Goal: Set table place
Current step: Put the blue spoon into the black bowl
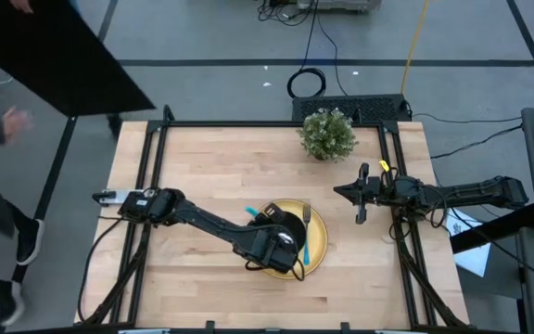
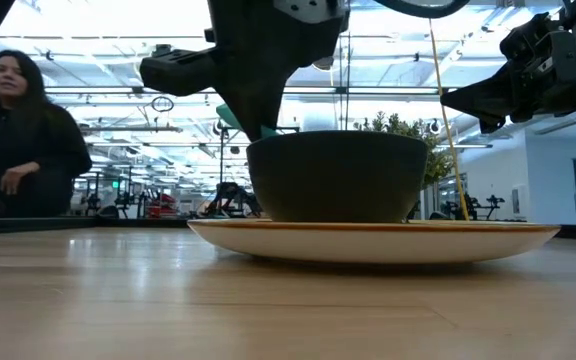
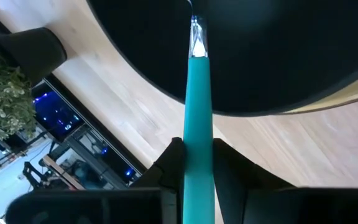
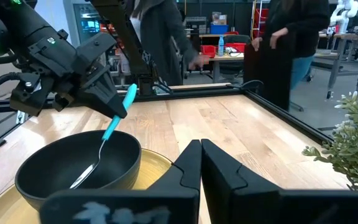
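Note:
A round yellow plate [image 1: 315,264] lies on the table [image 1: 202,167] with a black bowl [image 1: 290,225] standing on it; both also show in the low view, the plate [image 2: 368,237] under the bowl [image 2: 338,175]. A fork with a turquoise handle [image 1: 309,243] lies on the plate right of the bowl. My left gripper [image 1: 263,225] is at the bowl's left rim, shut on a turquoise-handled spoon [image 4: 107,140]. My right gripper [image 1: 361,197] is shut and empty, above the table right of the plate. My left gripper pinches the spoon's turquoise handle [image 3: 197,155] between its two fingers, a little below the handle's free end [image 4: 131,91]. The fingers slant down from the table's near right, and the handle runs along between them. The spoon is tilted, its metal end [image 4: 82,177] down inside the black bowl.
A small potted plant [image 1: 327,134] stands at the table's far edge, right of centre. A person [image 2: 18,130] stands by the table's left side, and another stands beyond the far left corner. Bare wood lies left of and in front of the plate.

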